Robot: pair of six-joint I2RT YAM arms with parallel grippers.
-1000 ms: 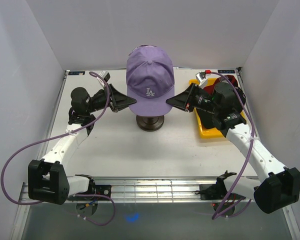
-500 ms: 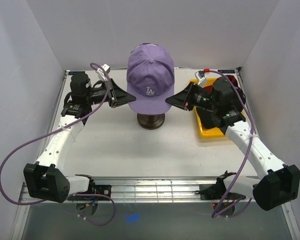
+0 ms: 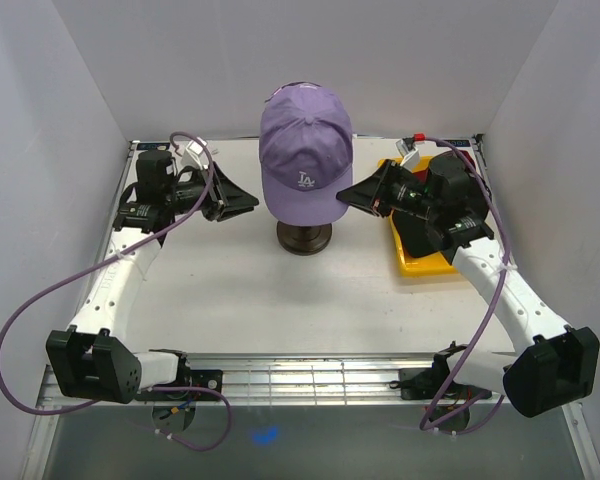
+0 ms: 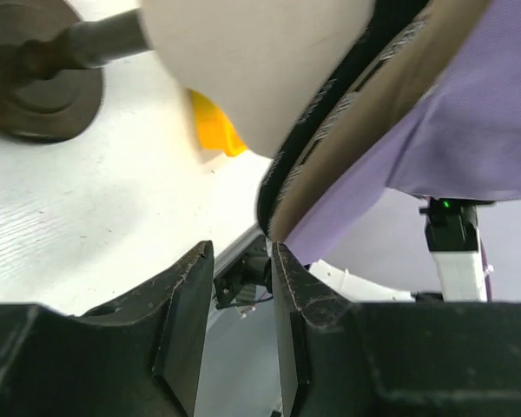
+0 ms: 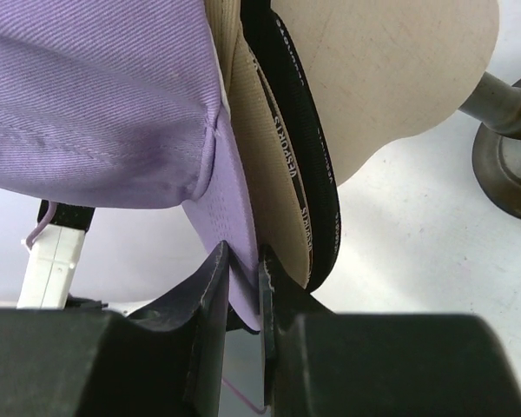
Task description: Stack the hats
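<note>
Atop the mannequin head (image 5: 391,61) sits the lavender cap (image 3: 305,150), hiding all but the rims of the tan cap (image 5: 246,113) and black cap (image 5: 297,130) beneath. My right pincer (image 5: 241,269) nips its brim; my left pincer (image 4: 239,261) is narrowly parted and empty.

Lavender cap (image 3: 305,145) on stand, one gripper at each side.

Cap with white "LA" lettering seated on a stand with a dark round base (image 3: 304,241), at the centre of the white table (image 3: 280,300), brim toward the near edge. Left gripper (image 3: 246,200) level with the brim, to the left of the cap and apart from it. Right gripper (image 3: 346,194) at the brim's right edge, tip touching the fabric; jaw state not readable from above. Yellow tray (image 3: 421,264) on the table at the right, partly under the right arm, holding a black cap (image 3: 417,238). Red cap (image 3: 458,157) showing at the tray's far end, mostly hidden. Purple cable (image 3: 40,300) looping from each arm.
</note>
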